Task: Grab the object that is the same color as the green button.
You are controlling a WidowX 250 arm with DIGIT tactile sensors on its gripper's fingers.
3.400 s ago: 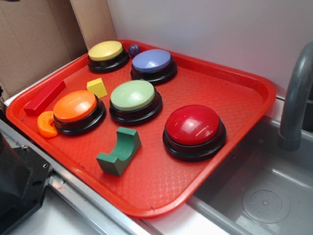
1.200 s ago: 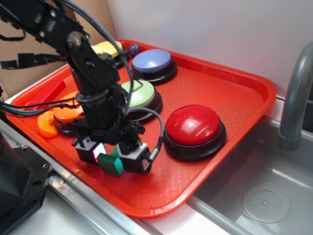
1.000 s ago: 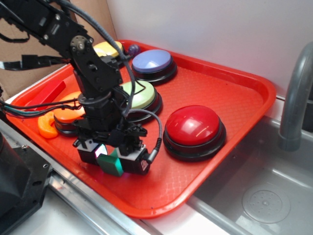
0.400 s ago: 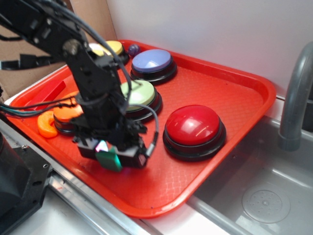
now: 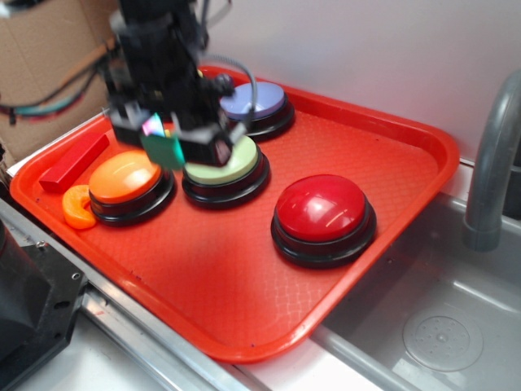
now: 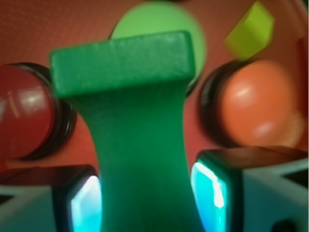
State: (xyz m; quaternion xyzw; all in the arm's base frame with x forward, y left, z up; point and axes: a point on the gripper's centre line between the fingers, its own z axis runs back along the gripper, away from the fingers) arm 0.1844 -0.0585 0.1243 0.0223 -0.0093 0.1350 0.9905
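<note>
One green block (image 5: 163,150) sits clamped between the gripper (image 5: 165,140) fingers, raised above the tray (image 5: 366,147)

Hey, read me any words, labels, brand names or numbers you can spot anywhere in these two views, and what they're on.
No readable text in either view.
Green button, red button, orange button, tray: plain, unmarked.
Green block held in the gripper: no marking.
Gripper body: motion-blurred, nothing legible.
</note>
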